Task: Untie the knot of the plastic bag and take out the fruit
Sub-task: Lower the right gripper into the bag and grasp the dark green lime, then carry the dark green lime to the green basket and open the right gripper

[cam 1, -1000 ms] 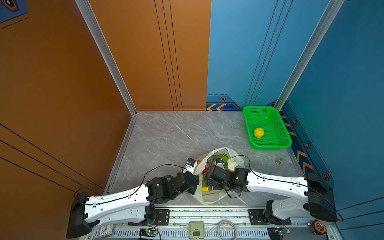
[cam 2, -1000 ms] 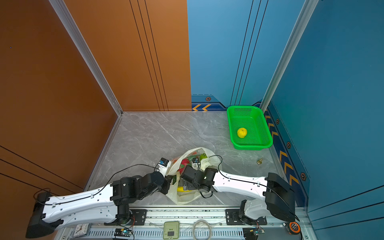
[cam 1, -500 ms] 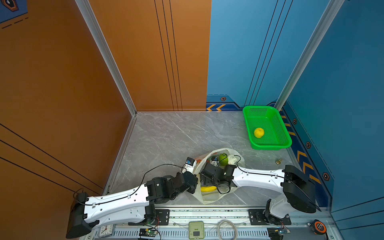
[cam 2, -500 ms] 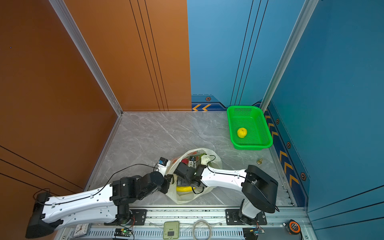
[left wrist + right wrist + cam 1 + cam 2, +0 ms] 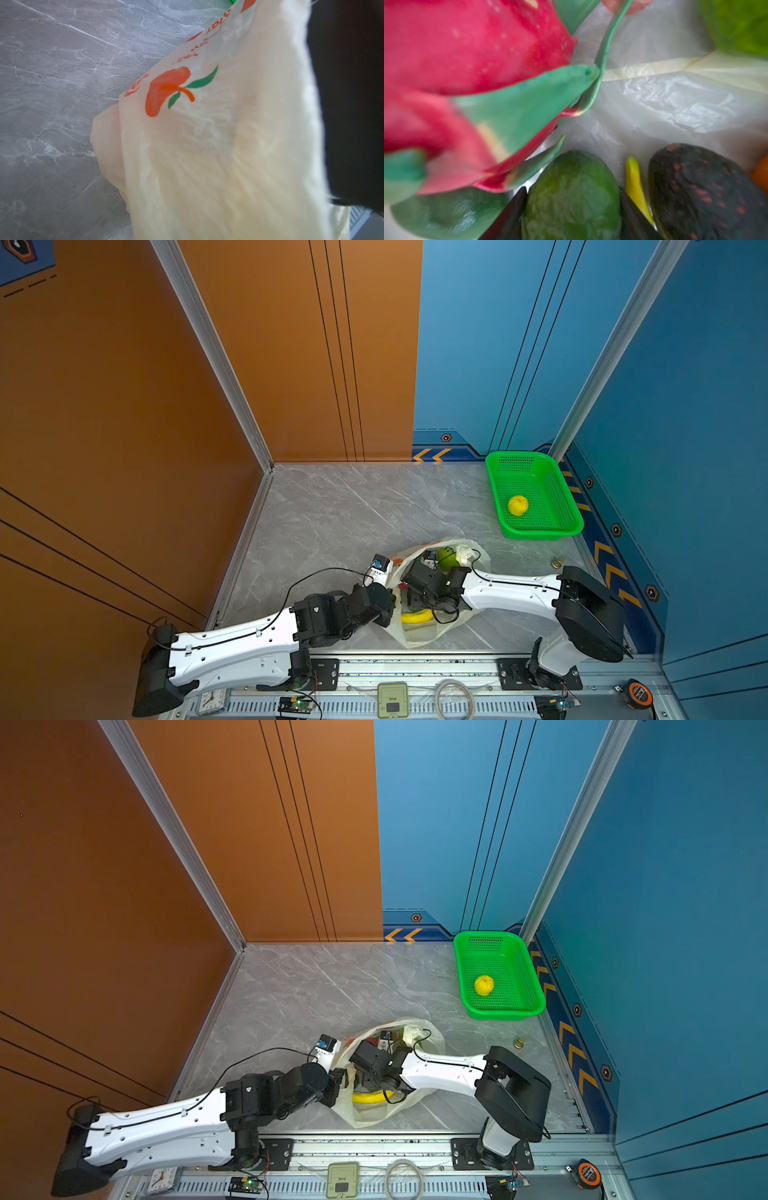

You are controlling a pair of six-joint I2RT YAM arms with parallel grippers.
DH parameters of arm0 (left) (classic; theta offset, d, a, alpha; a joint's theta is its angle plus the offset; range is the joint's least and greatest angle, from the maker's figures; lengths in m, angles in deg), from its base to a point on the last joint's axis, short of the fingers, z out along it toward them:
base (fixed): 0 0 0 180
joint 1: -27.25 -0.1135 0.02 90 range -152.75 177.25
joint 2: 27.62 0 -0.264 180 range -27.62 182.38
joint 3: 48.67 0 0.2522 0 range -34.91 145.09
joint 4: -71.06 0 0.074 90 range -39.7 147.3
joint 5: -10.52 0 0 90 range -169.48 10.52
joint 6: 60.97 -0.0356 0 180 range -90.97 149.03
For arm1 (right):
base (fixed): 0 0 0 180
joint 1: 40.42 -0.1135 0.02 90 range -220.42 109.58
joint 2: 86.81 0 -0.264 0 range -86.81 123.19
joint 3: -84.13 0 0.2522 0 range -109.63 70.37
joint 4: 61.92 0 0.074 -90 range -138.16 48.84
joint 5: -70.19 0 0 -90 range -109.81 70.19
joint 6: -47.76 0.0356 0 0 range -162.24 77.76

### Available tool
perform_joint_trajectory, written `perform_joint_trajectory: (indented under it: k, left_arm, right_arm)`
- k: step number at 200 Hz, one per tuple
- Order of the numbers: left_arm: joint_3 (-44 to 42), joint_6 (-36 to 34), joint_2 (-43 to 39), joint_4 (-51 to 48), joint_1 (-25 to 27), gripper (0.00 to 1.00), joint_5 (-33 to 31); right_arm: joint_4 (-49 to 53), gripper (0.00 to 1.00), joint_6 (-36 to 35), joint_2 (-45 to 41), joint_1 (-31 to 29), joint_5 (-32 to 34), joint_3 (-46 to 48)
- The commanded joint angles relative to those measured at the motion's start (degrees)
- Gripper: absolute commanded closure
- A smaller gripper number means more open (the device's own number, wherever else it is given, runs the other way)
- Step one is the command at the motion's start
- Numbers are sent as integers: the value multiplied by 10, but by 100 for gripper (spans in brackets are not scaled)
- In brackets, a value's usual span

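Progress looks partial: plastic bag [image 5: 419,637], low in the centre of both top views, gapes with no knot across its mouth, and one yellow citrus [image 5: 518,505] already sits in the green basket [image 5: 536,536] at the right. Dragon fruit [image 5: 477,47], green avocado [image 5: 571,197], dark avocado [image 5: 704,191], banana [image 5: 415,617] and bumpy green fruit [image 5: 448,559] lie inside. Left gripper [image 5: 388,608] is clenched, apparently pinching the bag's left rim. Right gripper [image 5: 413,591] reaches into the mouth beside the dragon fruit; I cannot tell whether it grips. Bare marble tabletop [image 5: 374,506] between bag and basket leaves room to carry; blue wall [image 5: 665,448] hugs the basket, and the rail [image 5: 415,662] crowds the bag's lower edge.
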Motion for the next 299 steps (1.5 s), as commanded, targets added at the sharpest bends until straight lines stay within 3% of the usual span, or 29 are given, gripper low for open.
perform_joint_trajectory:
  k: [1,41,113,172,205,246,299]
  left_arm:
    - [7,-6,5,11,-5,100,-16]
    - [11,-8,7,12,-9,100,-20]
    - [23,-15,14,12,-13,100,-30]
    - [23,-15,15,12,-12,100,-29]
    - [26,-21,20,12,-12,100,-26]
    - [29,-25,19,12,-12,100,-26]
    - [35,-34,20,12,-11,100,-25]
  right_arm:
    - [35,51,-1,-45,-4,-4,7]
    - [105,53,-19,-105,-16,14,-25]
    - [248,54,-85,-158,-34,32,-167]
    - [270,53,-152,-168,11,38,-279]
    - [245,53,-197,-162,81,21,-328]
    - [234,53,-250,-168,212,-15,-356]
    - [147,52,-276,-182,473,-96,-253]
